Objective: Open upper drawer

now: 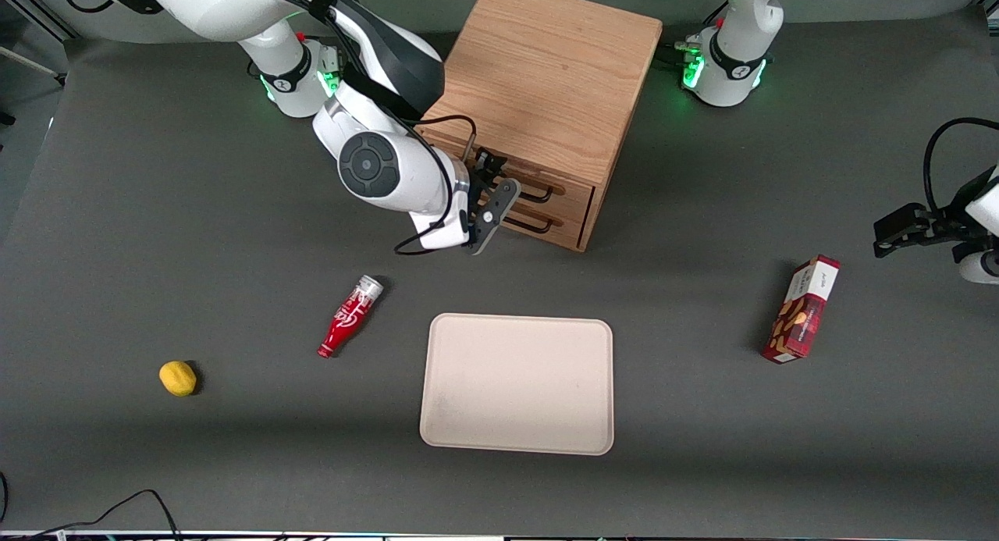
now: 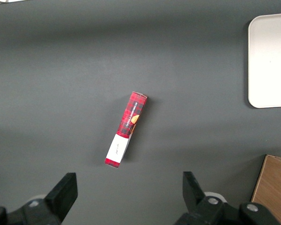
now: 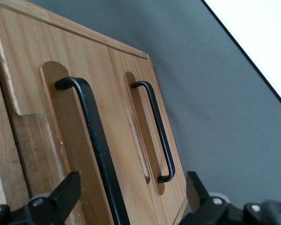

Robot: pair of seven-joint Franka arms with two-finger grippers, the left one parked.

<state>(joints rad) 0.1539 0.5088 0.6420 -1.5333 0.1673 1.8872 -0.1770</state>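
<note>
The wooden cabinet [image 1: 546, 72] stands at the back middle of the table, its two drawers facing the front camera. The upper drawer [image 1: 572, 193] sits pushed in, level with the lower drawer [image 3: 145, 84]. Its thin black handle [image 3: 91, 136] runs between the fingers [image 3: 68, 190] of my right gripper [image 1: 492, 190], which is open and held right in front of the drawer fronts. Neither finger touches the handle. The lower drawer's handle [image 3: 157, 126] is just below it, and one end also falls within the open span.
A beige tray [image 1: 517, 383] lies nearer the front camera than the cabinet. A red bottle [image 1: 349, 316] and a yellow fruit [image 1: 178, 378] lie toward the working arm's end. A red snack box [image 1: 801, 309] stands toward the parked arm's end.
</note>
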